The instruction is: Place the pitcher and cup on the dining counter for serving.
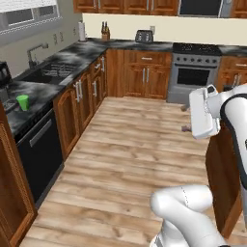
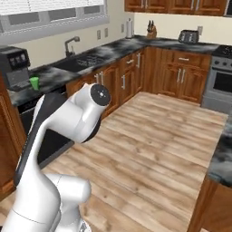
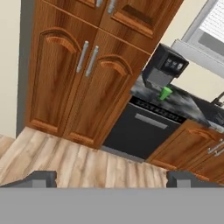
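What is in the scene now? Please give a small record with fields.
cup: green, upright on the counter beside the coffee machine, at
cup contact: nothing touches it
gripper: open and empty, far from the cup, over the wood floor, at
dishwasher: black, under the counter below the cup
sink: further along the same counter
pitcher: cannot tell where it is

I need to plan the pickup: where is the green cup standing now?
The cup stands upright on the dark marbled counter at the left of both base views, beside the coffee machine and above the black dishwasher.
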